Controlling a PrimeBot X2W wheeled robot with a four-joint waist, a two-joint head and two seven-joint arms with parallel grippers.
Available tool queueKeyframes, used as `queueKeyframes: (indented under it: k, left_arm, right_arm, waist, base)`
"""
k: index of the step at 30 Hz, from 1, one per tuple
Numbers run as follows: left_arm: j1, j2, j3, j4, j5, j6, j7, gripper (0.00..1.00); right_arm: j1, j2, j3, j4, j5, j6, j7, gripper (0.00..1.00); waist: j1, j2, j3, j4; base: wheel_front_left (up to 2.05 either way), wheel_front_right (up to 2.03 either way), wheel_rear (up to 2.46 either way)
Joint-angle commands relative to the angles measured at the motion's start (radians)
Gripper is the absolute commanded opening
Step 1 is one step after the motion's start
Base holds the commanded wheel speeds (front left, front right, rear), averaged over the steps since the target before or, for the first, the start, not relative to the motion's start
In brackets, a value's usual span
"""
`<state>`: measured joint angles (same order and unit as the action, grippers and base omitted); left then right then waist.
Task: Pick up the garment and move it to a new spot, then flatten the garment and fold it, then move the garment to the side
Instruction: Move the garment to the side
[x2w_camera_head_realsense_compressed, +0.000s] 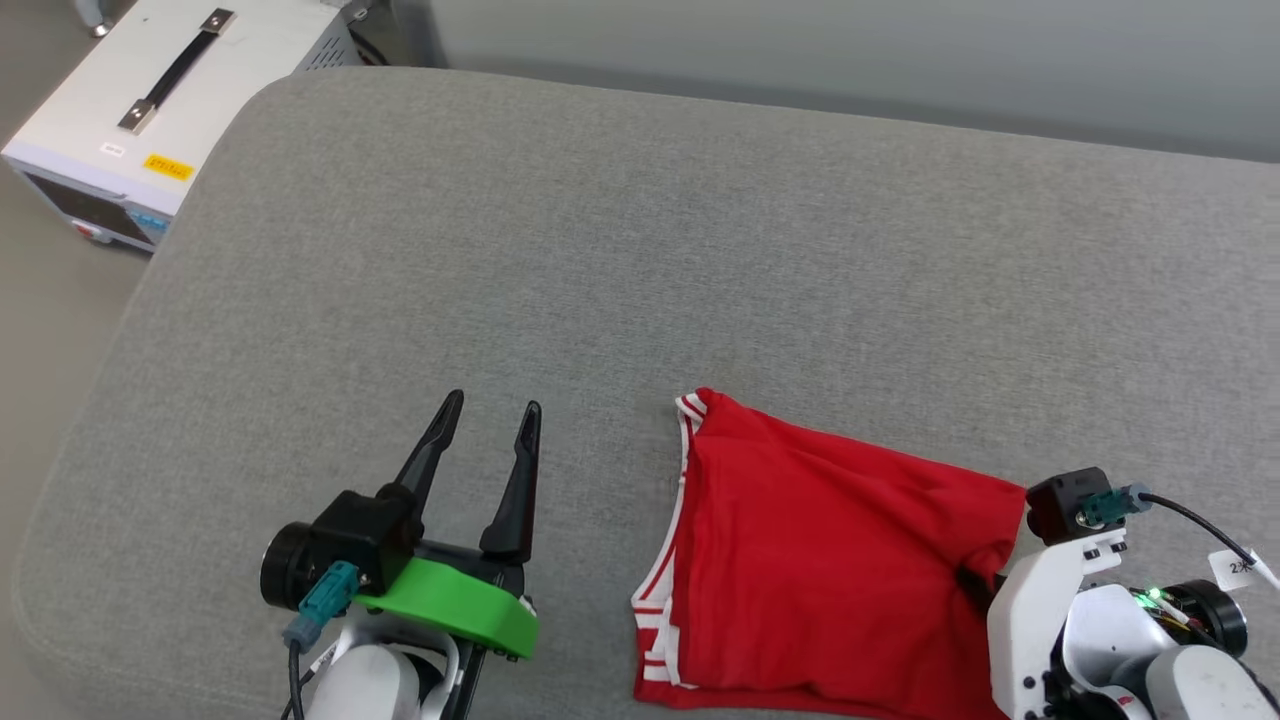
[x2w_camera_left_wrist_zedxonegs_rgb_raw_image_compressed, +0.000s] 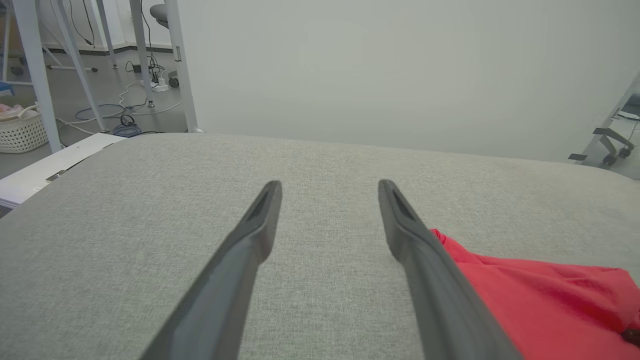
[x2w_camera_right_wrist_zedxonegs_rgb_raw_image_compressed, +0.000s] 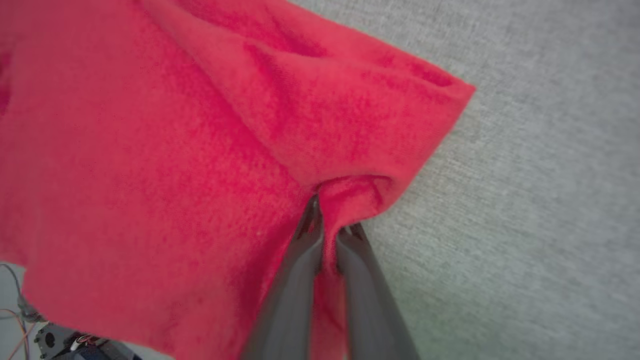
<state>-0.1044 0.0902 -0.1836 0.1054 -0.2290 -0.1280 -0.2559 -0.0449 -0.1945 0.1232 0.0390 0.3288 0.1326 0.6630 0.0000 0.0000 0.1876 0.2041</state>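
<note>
**Left pincer (x2w_camera_head_realsense_compressed: 494, 408) wide and bare, right pincer (x2w_camera_right_wrist_zedxonegs_rgb_raw_image_compressed: 332, 220) nipped on the red garment (x2w_camera_head_realsense_compressed: 820, 560)**

In the head view the left pincer sits at about 7 o'clock over the grey cushion (x2w_camera_head_realsense_compressed: 600, 250). Its two dark fingers are spread wide with nothing between them, tips pointing toward 12, and a green collar (x2w_camera_head_realsense_compressed: 450, 600) wraps its base. Up at 10 o'clock, beyond the cushion's edge, stands a white box (x2w_camera_head_realsense_compressed: 260, 50) with a black handle (x2w_camera_head_realsense_compressed: 180, 70) on top. It carries a yellow label (x2w_camera_head_realsense_compressed: 168, 167) and a small white label (x2w_camera_head_realsense_compressed: 112, 150), both with print too small to read.

The garment lies rumpled on the cushion at 5 o'clock, apart from the left pincer. Its red-and-white striped trim (x2w_camera_head_realsense_compressed: 655, 612) runs along the edge facing 9. At the garment's 3 o'clock corner the right pincer has its fingers drawn close together on a bunched fold of red cloth, plain in its own wrist view. A white tag (x2w_camera_head_realsense_compressed: 1235, 570) hangs by that arm's cable at 4 o'clock. Its marking starts with what looks like a "2", and the rest I cannot read.
</note>
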Motion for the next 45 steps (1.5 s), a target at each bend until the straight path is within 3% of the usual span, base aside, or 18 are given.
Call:
queueKeyframes:
  k: [1,13,18,25,32,37,39,41,42,45]
  left_arm:
    - [-0.003,0.006,-0.003,0.001,-0.005,-0.003,-0.006,1.0]
    - [-0.005,0.02,-0.048,-0.021,-0.029,-0.003,-0.006,1.0]
    - [-0.045,0.033,-0.091,-0.042,-0.028,-0.003,-0.006,1.0]
    - [-0.117,0.082,-0.173,-0.104,-0.021,-0.003,-0.006,1.0]
    - [-0.185,0.131,-0.204,-0.182,-0.004,-0.003,0.014,1.0]
    - [-0.228,0.16,-0.21,-0.283,0.009,-0.002,0.074,1.0]
    - [-0.256,0.168,-0.207,-0.355,0.004,0.0,0.117,1.0]
    - [-0.268,0.179,-0.202,-0.397,0.005,0.001,0.138,1.0]
    - [-0.271,0.189,-0.199,-0.421,0.007,0.003,0.15,1.0]
    - [-0.268,0.197,-0.191,-0.431,0.005,0.009,0.155,1.0]
  right_arm:
    - [-0.003,-0.049,0.011,-0.003,-0.015,-0.002,0.003,0.0]
    - [-0.123,-0.403,0.198,-0.109,-0.001,-0.002,0.062,0.0]
    - [-0.2,-0.523,0.239,-0.069,0.042,-0.002,0.032,0.0]
    - [-0.298,-0.669,0.28,0.059,0.048,-0.002,-0.094,0.0]
    - [-0.419,-0.677,0.24,0.247,-0.008,-0.002,-0.235,0.0]
    - [-0.523,-0.653,0.193,0.413,-0.098,-0.002,-0.363,0.0]
    - [-0.59,-0.653,0.168,0.539,-0.188,-0.002,-0.452,0.0]
    - [-0.649,-0.624,0.108,0.635,-0.239,-0.002,-0.521,0.0]
    - [-0.687,-0.575,0.047,0.711,-0.259,-0.002,-0.579,0.0]
    - [-0.713,-0.535,0.02,0.773,-0.289,-0.002,-0.621,0.0]
  waist:
    - [0.0,0.0,-0.029,-0.052]
    - [0.0,0.0,0.0,-0.3]
    - [0.0,0.0,0.065,-0.387]
    - [0.0,0.0,0.194,-0.487]
    - [0.0,0.0,0.307,-0.543]
    - [0.0,0.0,0.392,-0.556]
    - [0.0,0.0,0.445,-0.546]
    - [0.0,0.0,0.476,-0.539]
    - [0.0,0.0,0.495,-0.53]
    - [0.0,0.0,0.502,-0.523]
  base:
    - [0.0,0.0,0.0]
    - [0.0,0.0,0.0]
    - [0.0,0.0,0.0]
    - [0.0,0.0,0.0]
    - [0.0,0.0,0.0]
    - [0.0,0.0,0.0]
    - [0.0,0.0,0.0]
    - [0.0,0.0,0.0]
    - [0.0,0.0,0.0]
    - [0.0,0.0,0.0]
